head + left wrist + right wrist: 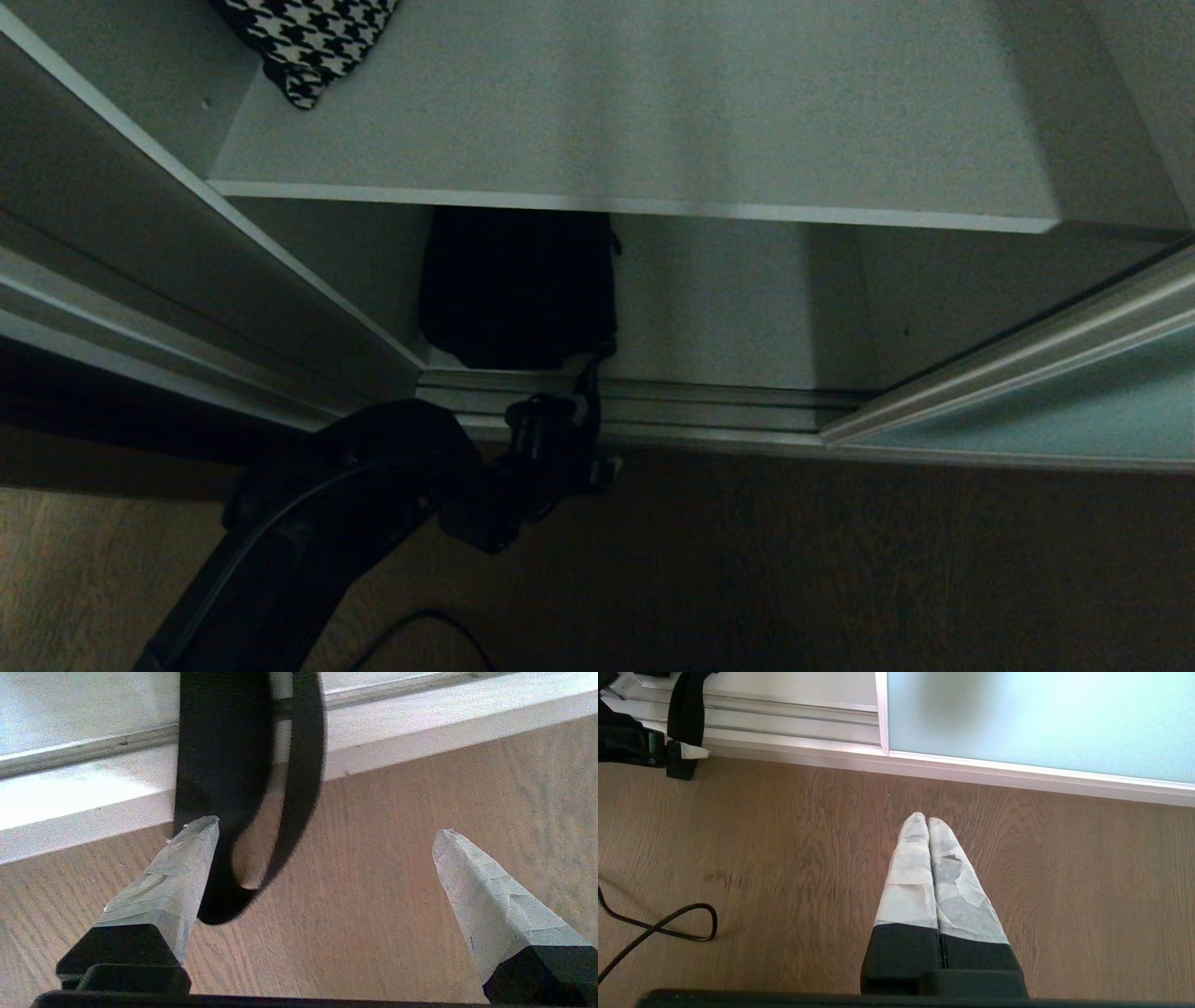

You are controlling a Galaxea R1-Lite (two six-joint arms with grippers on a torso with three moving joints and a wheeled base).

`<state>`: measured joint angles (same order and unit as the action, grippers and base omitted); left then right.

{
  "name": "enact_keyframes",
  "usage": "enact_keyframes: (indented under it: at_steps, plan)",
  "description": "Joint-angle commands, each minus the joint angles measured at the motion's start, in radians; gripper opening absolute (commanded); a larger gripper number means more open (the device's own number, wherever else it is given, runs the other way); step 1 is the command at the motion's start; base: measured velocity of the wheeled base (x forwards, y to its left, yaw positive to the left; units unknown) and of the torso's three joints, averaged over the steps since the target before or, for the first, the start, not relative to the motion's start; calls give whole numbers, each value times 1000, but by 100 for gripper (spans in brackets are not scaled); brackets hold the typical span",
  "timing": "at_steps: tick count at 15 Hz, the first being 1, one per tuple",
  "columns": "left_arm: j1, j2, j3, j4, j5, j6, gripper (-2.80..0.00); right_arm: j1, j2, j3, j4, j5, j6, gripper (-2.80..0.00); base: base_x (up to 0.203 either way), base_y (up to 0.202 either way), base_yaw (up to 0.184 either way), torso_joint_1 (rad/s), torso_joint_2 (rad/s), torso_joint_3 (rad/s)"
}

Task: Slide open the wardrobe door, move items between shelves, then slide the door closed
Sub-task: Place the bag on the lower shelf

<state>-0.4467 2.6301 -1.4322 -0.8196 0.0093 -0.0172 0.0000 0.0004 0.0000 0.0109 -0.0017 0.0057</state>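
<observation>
**Left claw wide at floor track, black strap loop by one finger**

Clutter near the left gripper (327,830): a black strap (224,765) is draped over the ribbed silver floor track (420,723) and onto the wood floor (373,905), its loop lying against one taped fingertip (196,835); whether it is touched cannot be told. Just beyond the claw, past the track, the black bag (518,289) is seen on the wardrobe's bottom board, under the shelf (653,201). The houndstooth bag (308,42) is seen on that shelf, well above and beyond the claw, near the left wall. The sliding wardrobe door (1055,411) is parked well off to the claw's right, so the compartment is left open. A loose black cable (668,924) is seen on the floor behind.

Pose: the left arm is reached low, the claw held just above the floor at the track edge, fingers spread wide, nothing gripped. The right gripper (927,821) is held over bare floor in front of the door, fingers pressed together, empty.
</observation>
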Motion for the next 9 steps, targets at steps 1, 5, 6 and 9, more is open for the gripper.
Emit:
enact_keyframes:
  at_steps: [1, 5, 6, 9]
  plan:
    - [-6, -4, 9, -2, -6, -1, 0, 0, 1, 0, 0, 0, 0, -280, 0, 0, 0, 0, 0, 0]
    - [-17, 29, -29, 40, -21, -3, 0, 0, 1, 0, 0, 0, 0, -280, 0, 0, 0, 0, 0, 0]
    - [-17, 40, -49, 43, -21, -5, 0, 0, 0, 0, 0, 0, 0, -280, 0, 0, 0, 0, 0, 0]
    - [-17, 58, -77, 42, -16, -6, 0, 0, 0, 0, 0, 0, 0, -280, 0, 0, 0, 0, 0, 0]
